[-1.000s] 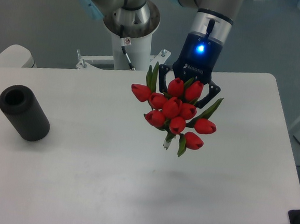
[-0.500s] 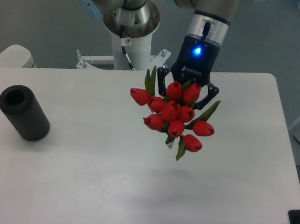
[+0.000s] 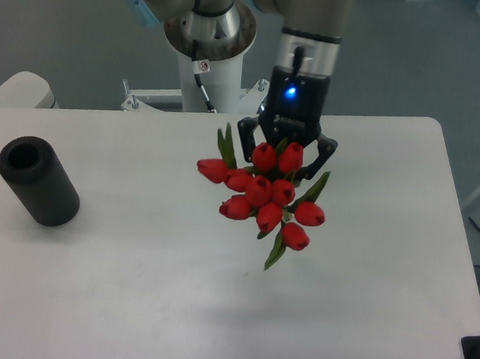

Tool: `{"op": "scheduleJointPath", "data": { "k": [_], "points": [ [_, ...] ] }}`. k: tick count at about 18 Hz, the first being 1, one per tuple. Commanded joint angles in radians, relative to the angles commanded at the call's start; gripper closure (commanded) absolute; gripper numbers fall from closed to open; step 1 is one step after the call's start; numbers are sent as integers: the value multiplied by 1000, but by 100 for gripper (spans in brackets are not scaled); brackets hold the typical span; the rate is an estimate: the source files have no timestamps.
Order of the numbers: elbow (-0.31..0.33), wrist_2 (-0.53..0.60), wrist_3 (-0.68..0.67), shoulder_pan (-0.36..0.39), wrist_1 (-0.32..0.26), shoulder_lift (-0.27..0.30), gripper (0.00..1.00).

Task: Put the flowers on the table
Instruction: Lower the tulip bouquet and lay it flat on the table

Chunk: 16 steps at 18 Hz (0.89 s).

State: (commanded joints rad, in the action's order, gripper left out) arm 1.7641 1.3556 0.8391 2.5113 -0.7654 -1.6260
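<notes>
Compared with a second ago, the gripper and its load have shifted toward 9 o'clock across the view, and the bunch has drifted a little that way with it. The flowers hang in the air over the middle of the table, red buds facing the camera, with one long leaf trailing toward 6 o'clock and two more standing up at 11 o'clock of the bunch. A faint shadow lies on the tabletop below them, so they appear to be well clear of the surface, not yet set down.

Dark fingers frame the bunch on either side and look clamped on the stems behind the buds, though the blooms hide the contact itself. At 9 o'clock, well apart, a black cylinder stands upright.

By the look of it the bunch is light and soft: buds would bruise or bend if squeezed, and the leaves are floppy. The tied stems are probably the only firm place to hold. Lowering until the buds rest on the table before letting go would likely spare them a drop.
</notes>
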Motion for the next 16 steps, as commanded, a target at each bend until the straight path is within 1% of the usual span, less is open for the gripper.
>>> {"op": "scheduleJointPath", "data": {
  "k": [2, 7, 10, 13, 16],
  "points": [
    [2, 74, 0, -49, -2, -8, 59],
    [8, 330, 2, -169, -3, -61, 59],
    [14, 410, 3, -201, -6, -92, 61],
    [14, 492, 21, -244, -12, -136, 61],
    [12, 598, 55, -295, -18, -202, 61]
  ]
}}
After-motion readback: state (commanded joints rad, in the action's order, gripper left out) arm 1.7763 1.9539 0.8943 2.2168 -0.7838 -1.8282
